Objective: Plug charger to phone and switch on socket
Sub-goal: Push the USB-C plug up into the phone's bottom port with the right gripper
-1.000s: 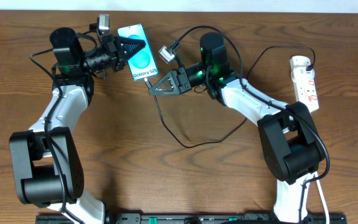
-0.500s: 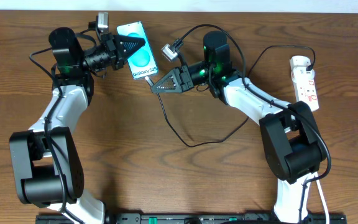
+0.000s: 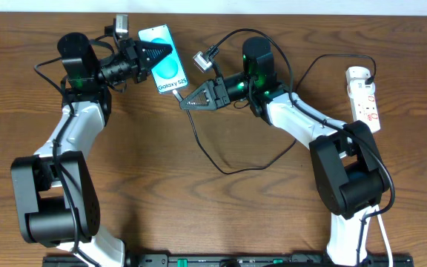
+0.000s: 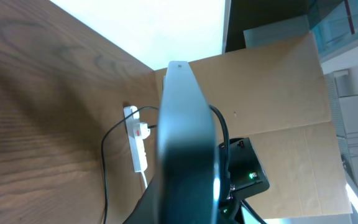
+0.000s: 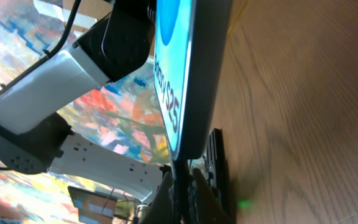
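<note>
The phone [image 3: 163,65], cyan screen reading "Galaxy S25", is held off the table at the far left-centre with my left gripper [image 3: 166,53] shut on its sides. In the left wrist view the phone [image 4: 185,137] shows edge-on and hides the jaws. My right gripper [image 3: 186,101] is shut on the charger [image 3: 199,144] near its tip, right at the phone's lower end. In the right wrist view the fingers [image 5: 202,194] pinch the thin black cable against the bottom edge of the phone [image 5: 188,74]; I cannot tell whether the tip is inside. The socket [image 3: 364,93] lies at the far right.
The charger's black cable loops across the middle of the table [image 3: 221,215] and runs up to the socket [image 4: 135,142]. A thick white cord leaves the socket toward the front edge. A cardboard panel [image 4: 272,87] stands at the right side of the table. A black rail [image 3: 221,261] lines the front edge.
My right gripper with the charger tip has shifted slightly right. The phone in my left gripper has hardly moved. Both grips are unchanged.
</note>
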Tool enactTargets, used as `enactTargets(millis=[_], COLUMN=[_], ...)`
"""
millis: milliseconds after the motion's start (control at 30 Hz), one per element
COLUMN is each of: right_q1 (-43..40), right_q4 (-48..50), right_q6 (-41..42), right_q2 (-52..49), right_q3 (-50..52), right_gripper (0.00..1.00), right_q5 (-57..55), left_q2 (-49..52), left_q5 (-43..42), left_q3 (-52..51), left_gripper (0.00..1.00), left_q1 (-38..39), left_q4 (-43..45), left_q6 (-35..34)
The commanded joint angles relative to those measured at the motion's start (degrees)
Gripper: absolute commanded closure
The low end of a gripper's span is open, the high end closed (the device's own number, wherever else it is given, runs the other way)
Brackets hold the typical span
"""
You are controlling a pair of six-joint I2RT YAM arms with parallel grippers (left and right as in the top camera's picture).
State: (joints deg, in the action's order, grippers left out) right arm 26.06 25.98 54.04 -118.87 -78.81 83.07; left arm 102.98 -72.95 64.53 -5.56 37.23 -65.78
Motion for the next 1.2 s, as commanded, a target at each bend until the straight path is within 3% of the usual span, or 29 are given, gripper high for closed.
enactTargets(millis=[0, 500, 1167], right_q1=[0.04, 0.17, 0.15], right_q4=[0.02, 6.45, 6.45], right_q6=[2.34, 10.27, 10.12], right_q2=[0.5, 0.5, 0.5], right_q3=[-0.57, -0.57, -0.57], right_gripper=[0.99, 0.99, 0.99], right_q5=[-6.01, -9.66, -10.08], left_q2=[0.02, 0.02, 0.02], left_q5=[-2.56, -2.51, -1.18], left_q3=[0.52, 0.52, 0.52], left_gripper=[0.93, 0.93, 0.93], left_q1=[0.79, 0.76, 0.76], left_q4=[0.66, 0.63, 0.57], left_q6=[-0.7, -0.26, -0.11])
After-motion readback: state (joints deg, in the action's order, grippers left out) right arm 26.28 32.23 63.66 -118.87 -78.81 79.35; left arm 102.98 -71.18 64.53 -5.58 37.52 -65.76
